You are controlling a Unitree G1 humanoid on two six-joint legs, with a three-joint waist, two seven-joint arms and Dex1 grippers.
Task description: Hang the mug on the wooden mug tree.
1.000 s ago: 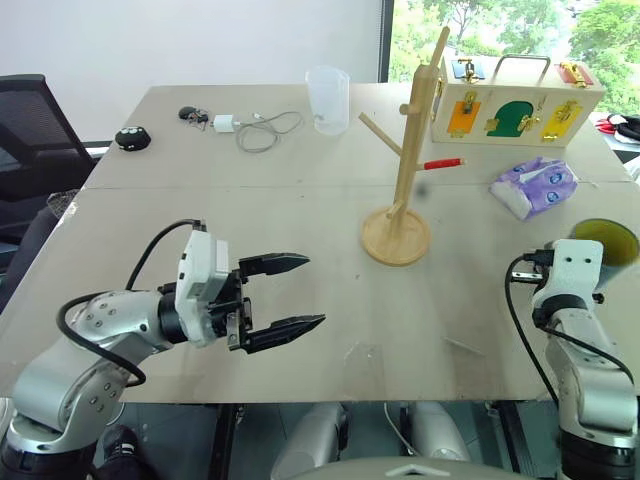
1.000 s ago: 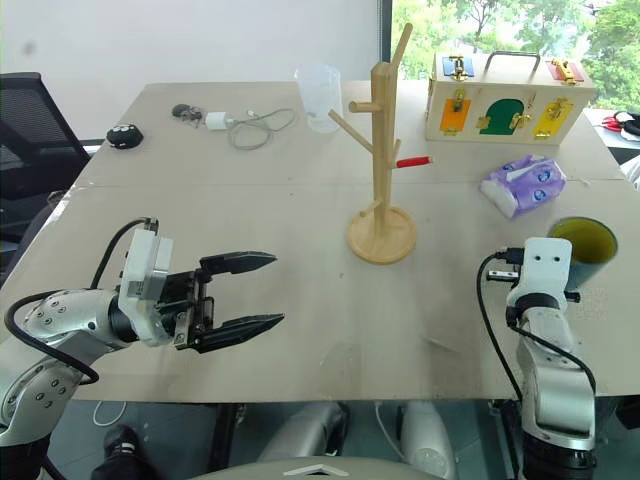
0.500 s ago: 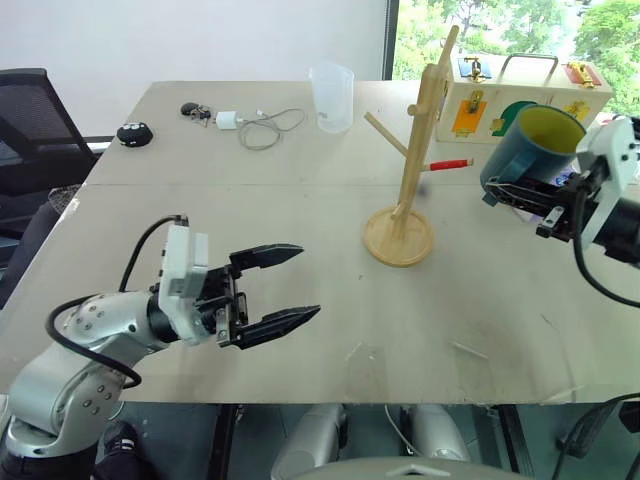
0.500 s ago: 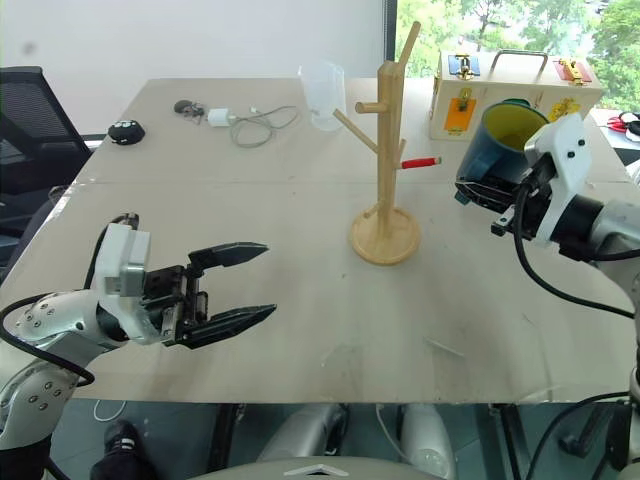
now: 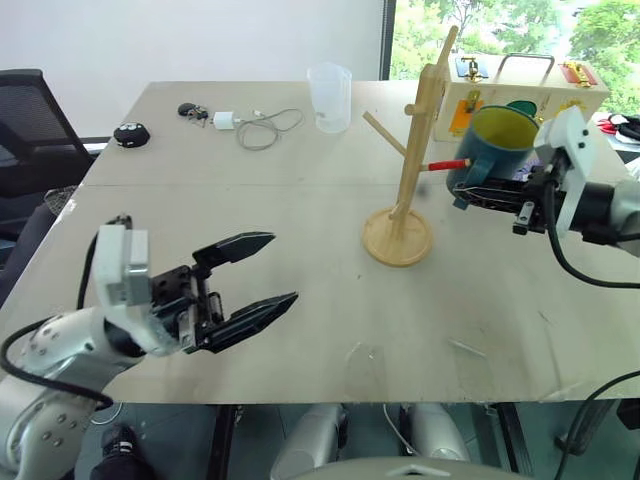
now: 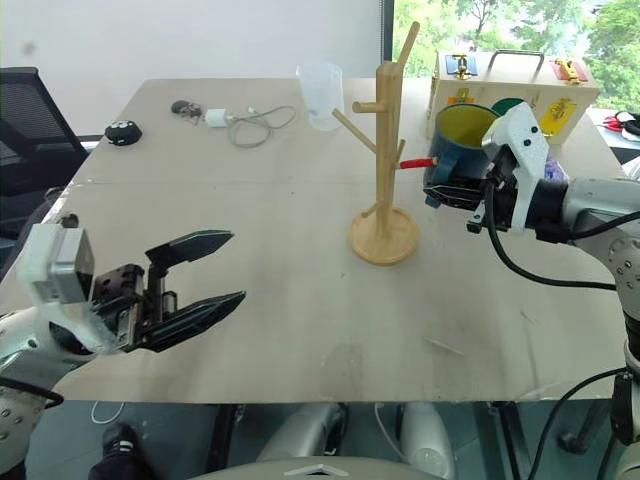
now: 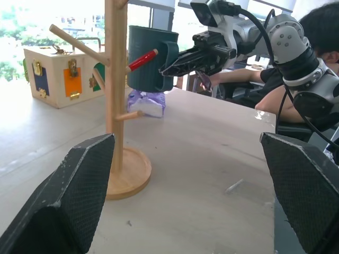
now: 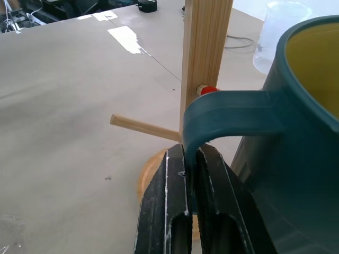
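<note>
While the left gripper [image 5: 258,276] is hovering wide open and empty over the table [image 5: 300,200], the right gripper [image 8: 185,174] is pinching the mug [image 5: 492,140] by its handle, holding it upright just beside the mug tree [image 5: 408,190].

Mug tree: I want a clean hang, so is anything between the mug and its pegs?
Nothing visible: the mug, held by its handle in the right pincer, hangs just beside the tree.

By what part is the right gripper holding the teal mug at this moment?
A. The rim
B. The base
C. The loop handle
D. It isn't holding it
C. The right gripper is shut on the lower part of the mug's loop handle, carrying it upright beside the wooden mug tree.
</note>
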